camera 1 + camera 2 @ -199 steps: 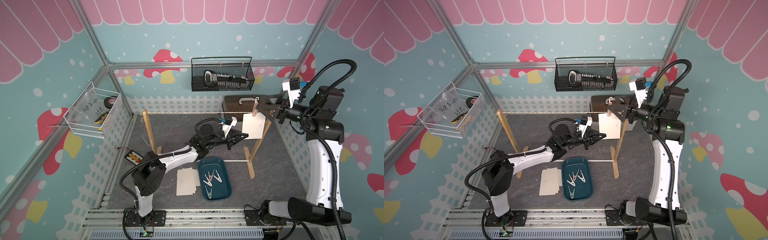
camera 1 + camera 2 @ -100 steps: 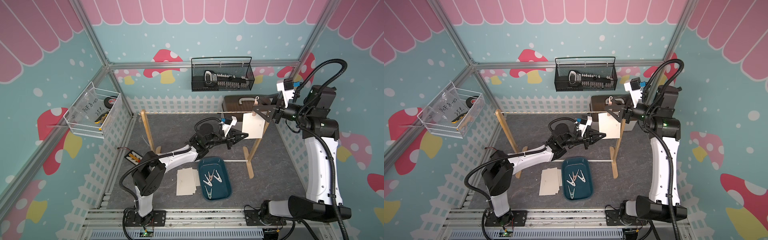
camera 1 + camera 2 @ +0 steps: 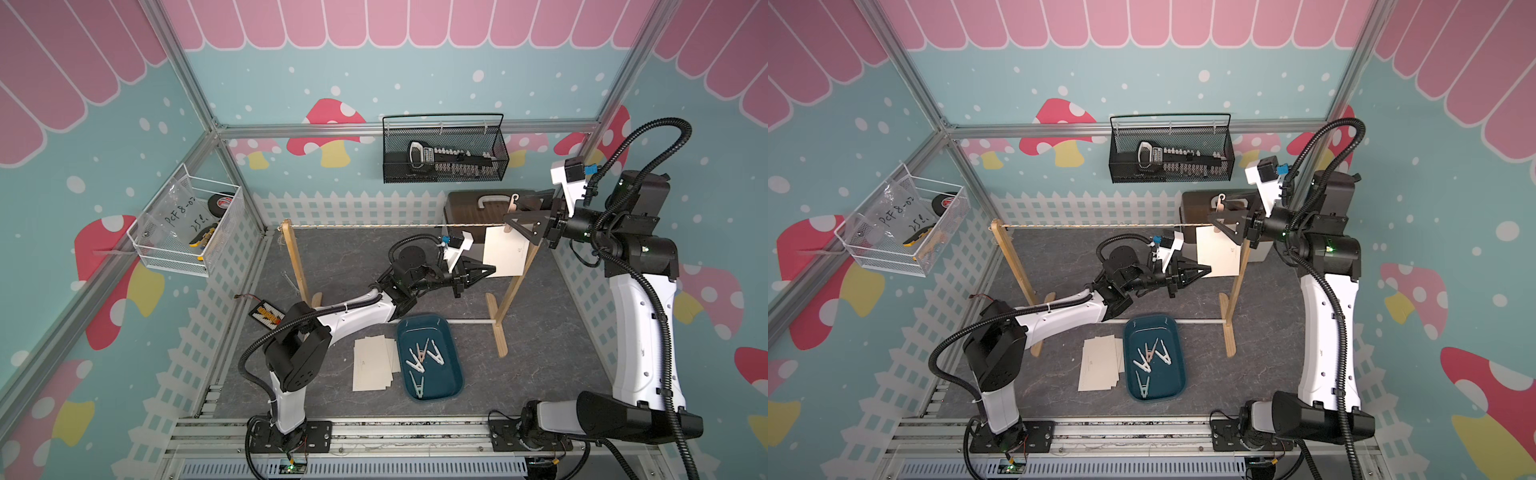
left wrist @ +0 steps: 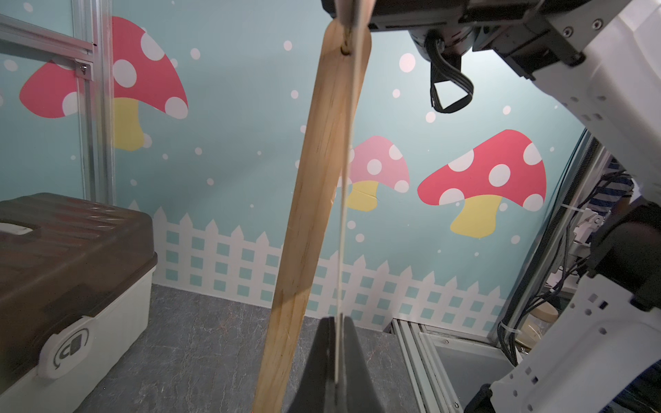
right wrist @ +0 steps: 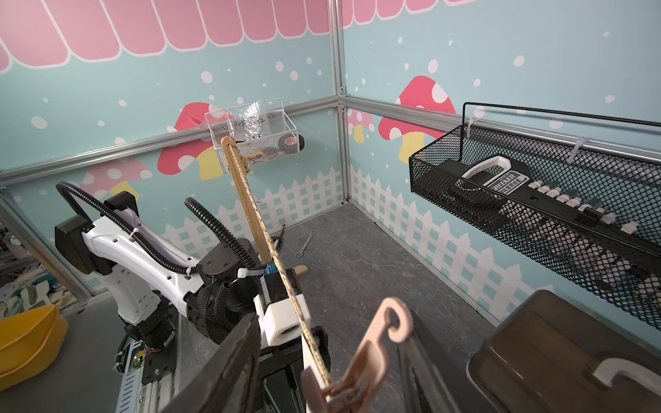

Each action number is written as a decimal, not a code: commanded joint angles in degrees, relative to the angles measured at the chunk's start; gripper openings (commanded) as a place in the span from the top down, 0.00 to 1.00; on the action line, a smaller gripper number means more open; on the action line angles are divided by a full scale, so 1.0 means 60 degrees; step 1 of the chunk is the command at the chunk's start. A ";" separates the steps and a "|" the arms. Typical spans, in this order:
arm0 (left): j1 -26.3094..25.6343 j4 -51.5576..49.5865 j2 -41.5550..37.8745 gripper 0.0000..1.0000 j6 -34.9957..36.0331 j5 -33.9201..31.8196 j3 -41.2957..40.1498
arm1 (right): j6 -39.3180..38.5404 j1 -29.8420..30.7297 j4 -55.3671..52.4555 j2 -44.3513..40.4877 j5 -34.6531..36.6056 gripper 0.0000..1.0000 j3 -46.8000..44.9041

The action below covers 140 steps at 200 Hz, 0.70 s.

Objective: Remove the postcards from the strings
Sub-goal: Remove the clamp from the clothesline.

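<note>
The left end effector [image 3: 491, 270] pinches the postcard's [image 3: 507, 257] lower corner to steady it. Above it, the right end effector [image 3: 517, 230], spread, straddles the clothespin [image 5: 368, 354] on the string [image 3: 374, 226], probably to squeeze it open.

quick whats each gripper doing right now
left gripper: closed, holding the postcard by its lower edge
right gripper: open, jaws either side of the pink clothespin

Grey mat [image 3: 561, 332] bears stacked postcards [image 3: 372, 363], teal tray [image 3: 457, 365] (clothespins [image 3: 422, 357] inside), wooden rack [image 3: 514, 291], box [image 3: 465, 208]
</note>
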 commanded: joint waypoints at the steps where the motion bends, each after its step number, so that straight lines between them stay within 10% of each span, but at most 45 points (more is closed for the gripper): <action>1: 0.0082 0.0013 -0.0009 1.00 -0.0102 0.0157 0.0288 | -0.0257 0.0076 -0.0454 -0.0104 -0.0317 0.44 0.0129; 140: 0.0282 -0.0172 0.0021 1.00 -0.0451 0.0267 0.0463 | -0.0852 0.0083 -0.0493 -0.0390 -0.0828 0.52 -0.0200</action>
